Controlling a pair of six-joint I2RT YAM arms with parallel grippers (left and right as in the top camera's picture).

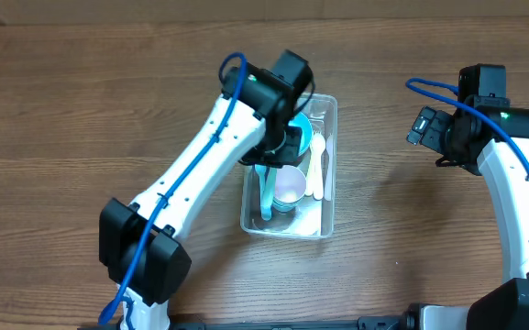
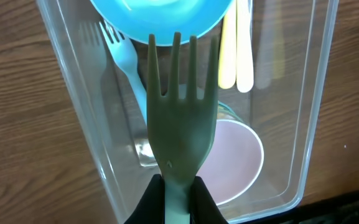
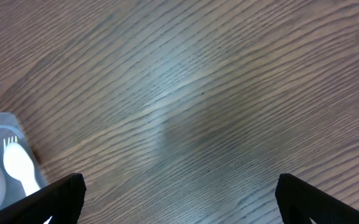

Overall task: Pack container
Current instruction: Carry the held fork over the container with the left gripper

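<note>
Wood table [image 1: 81, 110]; left gripper [image 2: 178, 190] pinches green fork [image 2: 182, 118] over container [image 2: 319, 93]; right gripper [image 3: 180, 199] spread.

No legible text, label or number — anywhere in view.

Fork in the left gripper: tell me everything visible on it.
The fork is a dull grey-green, plastic-looking single piece: four straight tines, a broad head, and a neck narrowing into the handle. The left gripper is shut on that handle, and nothing else appears to touch it. It hangs over the container, head above the pink cup, tines pointing toward the teal bowl. No damage shows, and the handle end is hidden.
</note>
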